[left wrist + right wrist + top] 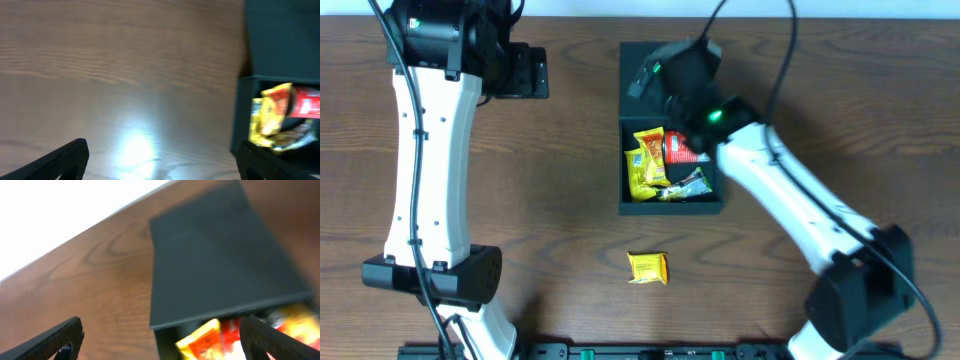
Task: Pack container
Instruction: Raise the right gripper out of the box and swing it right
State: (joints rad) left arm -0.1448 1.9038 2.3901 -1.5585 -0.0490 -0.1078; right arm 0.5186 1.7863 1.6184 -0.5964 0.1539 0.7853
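Observation:
The dark teal-black container (628,205) sits at table centre with its flap lid (638,80) laid open at the back. Inside lie yellow, red and silver snack packets (648,160). One yellow packet (647,267) lies on the table in front of the box. My right gripper (668,70) hovers over the lid, open and empty; its wrist view shows the lid (220,255) and packets (202,342) between the spread fingers (160,340). My left gripper (525,72) is open and empty at the far left; its fingers (160,160) frame bare table, with the container (242,115) at right.
The wooden table (550,200) runs to a white edge at the back. The left arm's white link (425,170) spans the left side. The right arm (800,210) crosses the right side toward its base at the front.

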